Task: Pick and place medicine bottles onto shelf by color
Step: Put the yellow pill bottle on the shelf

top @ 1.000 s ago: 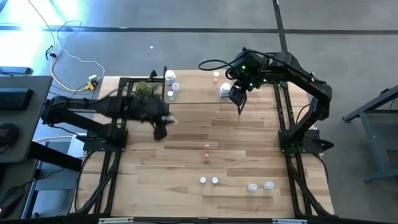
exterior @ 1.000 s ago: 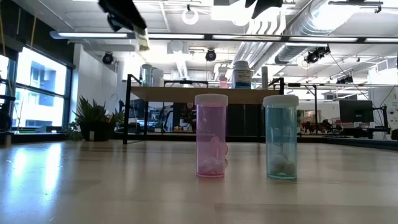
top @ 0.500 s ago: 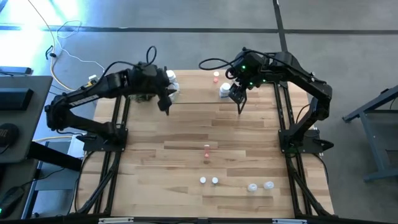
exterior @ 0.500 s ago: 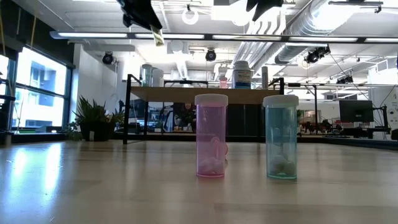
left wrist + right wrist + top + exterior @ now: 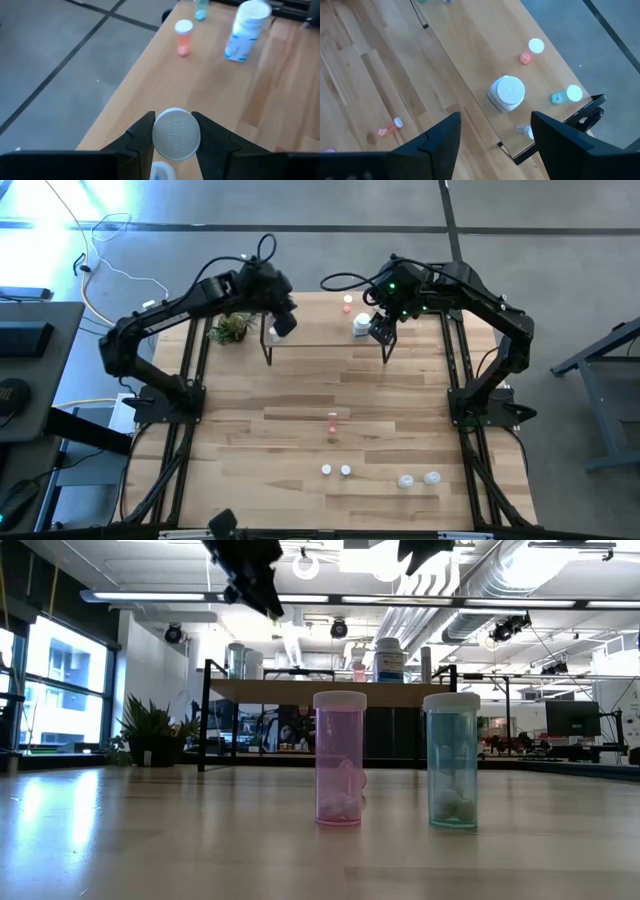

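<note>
- Fingers [image 5: 142, 136] of left gripper [image 5: 175, 137] clamped on white-capped bottle [image 5: 175, 134], above shelf [image 5: 210, 90] at its left end.
- Right gripper [image 5: 495, 137] part open, empty, over shelf's right end above large white bottle [image 5: 507, 93].
- Pink bottle [image 5: 339, 758] and teal bottle [image 5: 452, 760] upright on table [image 5: 150, 840].

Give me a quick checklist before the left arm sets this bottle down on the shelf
1. Left gripper shut on the white-capped bottle: ok.
2. Left gripper over the shelf, near its left end: ok.
3. Bare board ahead of the held bottle in the left wrist view: ok.
4. Colour match: cannot tell. Only the bottle's white cap shows; the pink bottle and the large white bottle stand further along.
5. Right gripper open and clear of the left arm, above the shelf's right end: ok.
6. Height above the board: cannot tell.
</note>
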Robot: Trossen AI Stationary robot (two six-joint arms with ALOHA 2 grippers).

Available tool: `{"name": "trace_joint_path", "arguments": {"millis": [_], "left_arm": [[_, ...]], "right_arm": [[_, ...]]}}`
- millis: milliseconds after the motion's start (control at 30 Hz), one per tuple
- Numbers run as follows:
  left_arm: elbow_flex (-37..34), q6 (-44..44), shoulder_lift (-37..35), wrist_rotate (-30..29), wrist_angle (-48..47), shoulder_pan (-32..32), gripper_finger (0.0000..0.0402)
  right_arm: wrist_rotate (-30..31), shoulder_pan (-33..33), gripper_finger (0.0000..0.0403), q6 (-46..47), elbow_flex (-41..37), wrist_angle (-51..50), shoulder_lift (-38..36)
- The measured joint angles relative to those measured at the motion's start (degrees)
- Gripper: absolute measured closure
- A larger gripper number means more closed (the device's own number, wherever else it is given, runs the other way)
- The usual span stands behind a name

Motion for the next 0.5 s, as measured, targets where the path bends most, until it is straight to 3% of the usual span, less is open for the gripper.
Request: {"name": "trace_joint_path", "arguments": {"millis": [500], "left_arm": [[0.7,-2.4,8.0,2.6,0.0,1.2,0.0293]], "right_arm": [[0.0,0.0,0.0171,0.0,0.0,0.0,0.0]]}}
